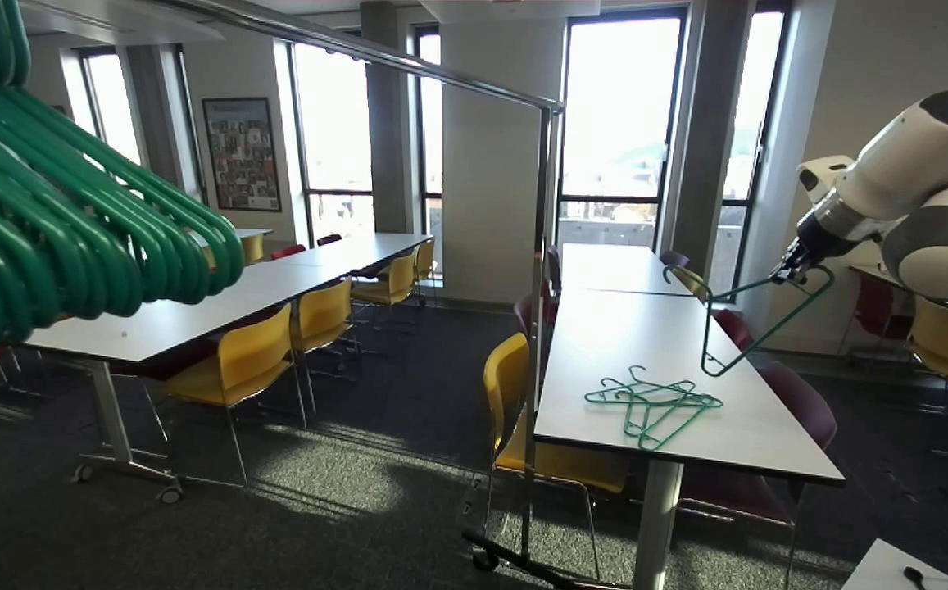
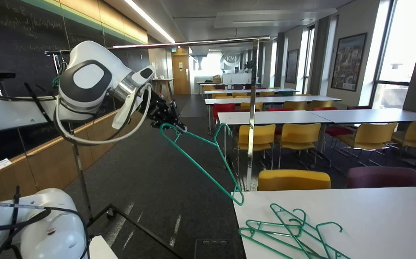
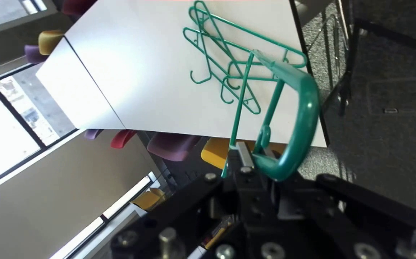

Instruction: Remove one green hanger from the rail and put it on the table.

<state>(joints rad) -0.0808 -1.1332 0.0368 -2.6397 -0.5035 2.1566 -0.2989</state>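
My gripper (image 1: 786, 272) is shut on a green hanger (image 1: 704, 328) and grips it by one shoulder bar near its end. The hanger hangs tilted in the air, off the rail (image 1: 441, 70), its hook pointing away from the gripper. In an exterior view the hanger (image 2: 200, 167) has its lower corner in line with the table's corner. The white table (image 1: 605, 328) carries several overlapping green hangers (image 1: 672, 401). In the wrist view the fingers (image 3: 252, 154) close around the held hanger (image 3: 306, 115), with the table (image 3: 139, 72) beyond it.
A packed bunch of green hangers (image 1: 113, 205) hangs close to the camera at the left. The rail's upright post (image 1: 541, 246) stands beside the table's corner. A yellow chair (image 1: 506, 385) and purple chair (image 1: 801, 401) flank the table. A blackboard (image 2: 21, 36) lines a wall.
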